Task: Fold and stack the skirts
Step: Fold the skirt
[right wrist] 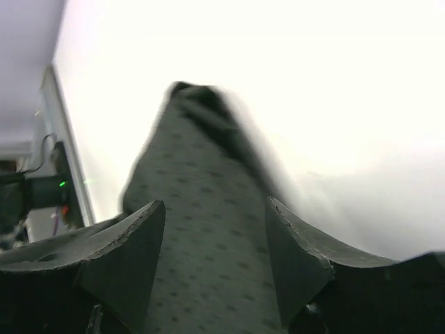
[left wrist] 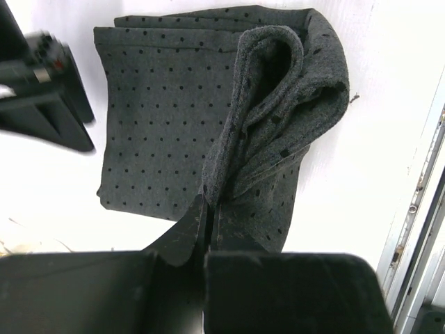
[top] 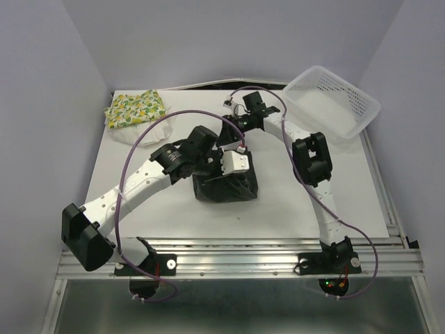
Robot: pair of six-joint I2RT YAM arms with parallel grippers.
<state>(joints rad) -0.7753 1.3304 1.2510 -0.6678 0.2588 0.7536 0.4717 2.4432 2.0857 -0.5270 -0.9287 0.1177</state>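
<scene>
The black skirt, dark with small dots, lies partly folded at the table's middle. My left gripper is shut on a raised fold of it; in the left wrist view the fingertips pinch the bunched edge of the black skirt. My right gripper hovers at the skirt's far edge. Its jaws stand open and apart from the cloth that runs between them. The lemon-print skirt lies folded at the back left, on top of the white skirt.
A white mesh basket sits at the back right corner. Purple cables loop over both arms. The right gripper's black body shows at the left of the left wrist view. The table's metal rail runs along the near edge.
</scene>
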